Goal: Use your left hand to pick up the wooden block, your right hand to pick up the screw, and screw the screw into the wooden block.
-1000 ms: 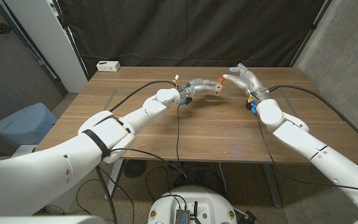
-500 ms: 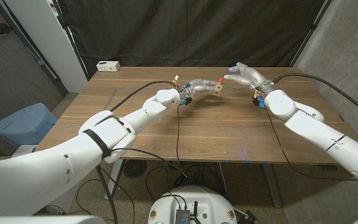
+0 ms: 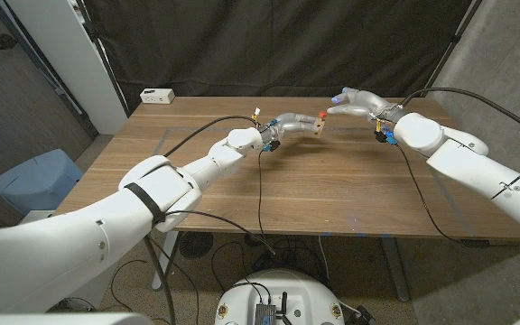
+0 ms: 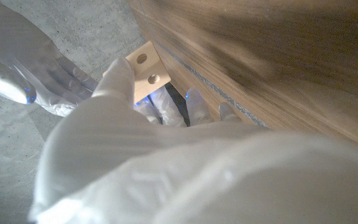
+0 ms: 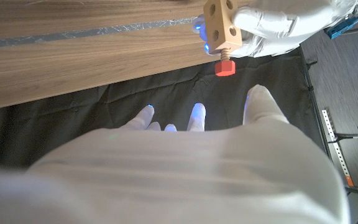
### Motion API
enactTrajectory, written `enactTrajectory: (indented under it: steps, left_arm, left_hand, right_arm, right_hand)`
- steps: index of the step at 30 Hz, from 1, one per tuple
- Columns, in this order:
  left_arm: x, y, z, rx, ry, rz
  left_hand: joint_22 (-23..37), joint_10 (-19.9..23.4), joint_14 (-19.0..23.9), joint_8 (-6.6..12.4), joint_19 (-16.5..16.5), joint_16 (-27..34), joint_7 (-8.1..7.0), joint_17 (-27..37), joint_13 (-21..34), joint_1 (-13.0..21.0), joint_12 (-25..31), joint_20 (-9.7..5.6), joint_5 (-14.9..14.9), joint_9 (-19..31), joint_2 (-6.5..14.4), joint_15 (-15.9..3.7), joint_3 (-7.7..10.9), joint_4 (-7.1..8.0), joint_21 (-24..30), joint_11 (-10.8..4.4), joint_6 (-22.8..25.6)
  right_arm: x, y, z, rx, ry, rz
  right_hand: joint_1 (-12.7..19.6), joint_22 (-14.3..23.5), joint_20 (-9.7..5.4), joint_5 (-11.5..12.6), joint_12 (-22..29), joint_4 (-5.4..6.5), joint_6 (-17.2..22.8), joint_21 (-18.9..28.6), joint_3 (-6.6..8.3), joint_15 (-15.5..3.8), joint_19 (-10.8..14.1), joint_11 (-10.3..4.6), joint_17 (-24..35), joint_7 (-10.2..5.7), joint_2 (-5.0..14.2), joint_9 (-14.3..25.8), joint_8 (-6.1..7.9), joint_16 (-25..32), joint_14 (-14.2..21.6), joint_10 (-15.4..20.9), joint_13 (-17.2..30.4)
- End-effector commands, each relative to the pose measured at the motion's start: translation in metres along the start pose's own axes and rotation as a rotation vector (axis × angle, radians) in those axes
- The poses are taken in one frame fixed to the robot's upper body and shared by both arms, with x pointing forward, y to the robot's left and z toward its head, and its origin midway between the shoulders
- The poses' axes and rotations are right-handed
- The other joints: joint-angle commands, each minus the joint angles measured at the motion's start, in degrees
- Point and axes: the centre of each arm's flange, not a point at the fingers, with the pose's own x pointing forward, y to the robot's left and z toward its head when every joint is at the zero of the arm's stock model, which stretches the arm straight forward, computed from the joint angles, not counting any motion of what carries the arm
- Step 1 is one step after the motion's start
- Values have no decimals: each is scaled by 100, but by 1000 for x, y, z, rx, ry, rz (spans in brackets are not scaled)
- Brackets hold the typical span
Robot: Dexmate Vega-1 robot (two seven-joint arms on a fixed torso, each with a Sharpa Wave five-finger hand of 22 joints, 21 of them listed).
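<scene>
My left hand (image 3: 289, 125) holds the small wooden block (image 3: 315, 130) above the far middle of the table (image 3: 296, 194). A red screw (image 3: 321, 116) sticks out of the block's upper face. Seen from the right wrist, the red screw (image 5: 225, 67) sits in a hole of the block (image 5: 221, 22), which the left hand (image 5: 272, 25) grips. My right hand (image 3: 359, 103) hovers just right of the screw with its fingers spread and nothing in them. In the left wrist view the block (image 4: 146, 67) shows two holes beyond my left hand (image 4: 117, 124), and the right hand (image 4: 30, 71) hangs nearby.
A white box (image 3: 157, 95) lies at the table's back left corner. Black cables (image 3: 260, 194) trail over the table from both wrists. A blue bin (image 3: 34, 181) stands on the floor to the left. A dark curtain hangs behind the table.
My right forearm has swung outward to the right and the right hand has turned, its fingertips staying near the screw. The left hand and block have kept still.
</scene>
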Motion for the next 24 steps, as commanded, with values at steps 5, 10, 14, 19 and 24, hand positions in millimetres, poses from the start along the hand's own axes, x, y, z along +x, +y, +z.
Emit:
enactTrajectory:
  steps: [5, 10, 14, 19, 24]
  left_arm:
    - [2, -1, 1, 14, 3, -3]
    - [3, -2, 1, 16, 6, -6]
    - [3, -3, 1, 18, 6, -10]
    - [3, -4, 2, 27, 4, -15]
    - [4, -5, 3, 34, 2, -18]
  left_hand:
    - [17, -20, -13, 41, -26, 11, 6, 23, 16, -38, -7, 5, 28, 16, 53, -171, 3, 47, 27, 1, 59]
    - [17, -20, -14, 40, -30, 11, -1, 23, 16, -53, -7, 0, 27, 16, 54, -180, 0, 53, 28, 2, 57]
    - [17, -20, -15, 45, -31, 11, 4, 22, 15, -53, -6, -2, 27, 16, 49, -182, -1, 49, 29, 1, 69]
    - [17, -16, -11, 42, -30, 12, 10, 21, 15, -50, -4, -2, 28, 16, 52, -183, 1, 46, 31, 0, 64]
    - [17, -10, -10, 39, -35, 14, 21, 22, 16, -51, -1, -4, 30, 16, 60, -179, 4, 46, 31, 0, 57]
  right_arm:
    - [6, -30, 8, -87, 41, 130]
    - [8, -34, 12, -119, 53, 150]
    - [9, -37, 16, -148, 61, 165]
    - [12, -40, 21, -179, 67, 184]
    - [14, -43, 26, -195, 69, 209]
  right_hand:
    - [127, 26, 66, 82, -21, -37, -6, 4, 72, 21, -41, 39, 15, -46, -5, 17, -41, -11, -121, -153, 22]
    - [147, 26, 77, 98, -11, -51, 3, 1, 90, 28, -56, 39, 15, -67, -4, 16, -49, -8, -137, -166, 22]
    - [170, 25, 84, 114, 2, -67, 64, 2, 110, 49, -66, 39, 14, -74, -5, 16, -37, -3, -150, -170, 22]
    - [191, 25, 94, 127, 9, -80, 92, 2, 127, 56, -71, 38, 13, -96, -5, 16, -36, 2, -158, -180, 23]
    - [229, 25, 94, 147, -6, -99, 101, 1, 158, 74, -88, 37, 12, -101, -1, 16, -47, 5, -177, -262, 23]
